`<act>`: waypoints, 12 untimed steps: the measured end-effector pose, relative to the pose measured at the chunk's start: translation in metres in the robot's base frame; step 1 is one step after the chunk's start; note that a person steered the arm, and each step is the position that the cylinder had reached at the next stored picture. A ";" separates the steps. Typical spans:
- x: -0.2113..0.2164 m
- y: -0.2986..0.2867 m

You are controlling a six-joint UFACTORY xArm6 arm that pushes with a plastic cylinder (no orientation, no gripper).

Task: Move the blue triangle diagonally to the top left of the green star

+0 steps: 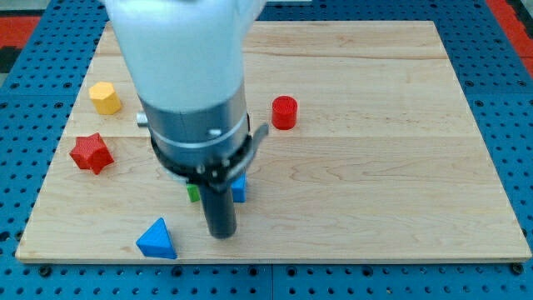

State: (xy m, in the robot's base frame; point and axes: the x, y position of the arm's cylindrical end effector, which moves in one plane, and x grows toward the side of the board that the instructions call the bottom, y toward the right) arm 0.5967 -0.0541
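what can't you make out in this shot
Camera view, the only one:
- Green block: only a sliver shows behind the arm; shape unreadable, so the star cannot be confirmed.
- Blue block: mostly hidden by the rod; shape unclear.

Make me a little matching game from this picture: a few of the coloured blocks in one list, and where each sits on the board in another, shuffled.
Blocks:
1. yellow hexagon
2. red star
3. red cylinder
4. blue triangle

Places:
A. near the view's bottom edge, left of my tip
B. at the view's right of the arm
C. top left corner area
D. left edge, below the yellow block

Pairs: 1-C, 2-D, 3-B, 4-A
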 end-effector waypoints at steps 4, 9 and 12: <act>-0.044 -0.157; -0.098 -0.224; -0.115 -0.206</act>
State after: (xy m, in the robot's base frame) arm 0.4814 -0.2601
